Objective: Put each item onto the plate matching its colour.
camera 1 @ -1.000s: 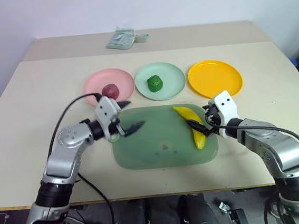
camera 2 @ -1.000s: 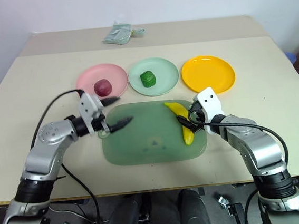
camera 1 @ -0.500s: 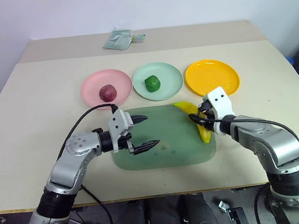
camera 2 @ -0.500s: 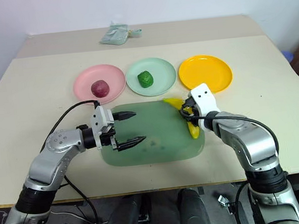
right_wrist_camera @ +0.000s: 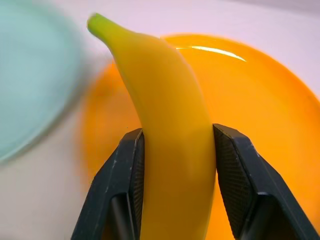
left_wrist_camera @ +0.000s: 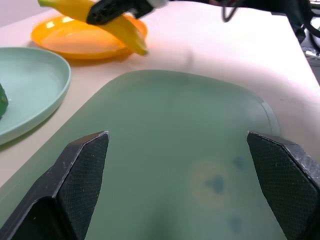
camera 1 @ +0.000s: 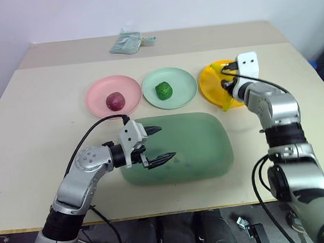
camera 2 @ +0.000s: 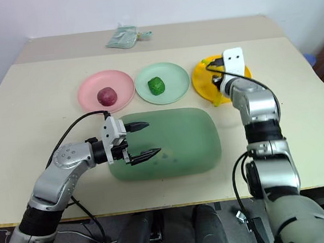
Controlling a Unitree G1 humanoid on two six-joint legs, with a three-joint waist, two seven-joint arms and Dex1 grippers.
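- Three round plates stand in a row on the beige surface (camera 1: 34, 111): a pink plate (camera 1: 98, 93), a mint green plate (camera 1: 182, 88) and a yellow-orange plate (camera 1: 209, 82).
- On the pink plate rests the dark red fruit (camera 1: 114, 101).
- On the mint green plate sits the bumpy green lump (camera 1: 163, 90), near its middle.
- The right end effector (camera 1: 226, 86) is closed on the yellow banana (right_wrist_camera: 165, 130), both black fingers (right_wrist_camera: 127, 185) pressed against its sides, as the right wrist view shows.
- That banana hangs above the yellow-orange plate, its green-tipped stem pointing away from the wrist; whether it touches the plate I cannot tell.
- In the left wrist view the same banana (left_wrist_camera: 107, 22) shows over the orange plate (left_wrist_camera: 65, 42), gripped by the other arm's dark fingers.
- The left end effector (camera 1: 157, 143) hovers over the translucent green board (camera 1: 204, 146), its two black fingers (left_wrist_camera: 75, 175) spread wide apart with nothing between them.
- The board lies on the surface nearer the robot than the plates, and nothing rests on it.
- At the far edge of the surface, beyond the pink and green plates, lies a small pale green packet (camera 1: 125, 41).
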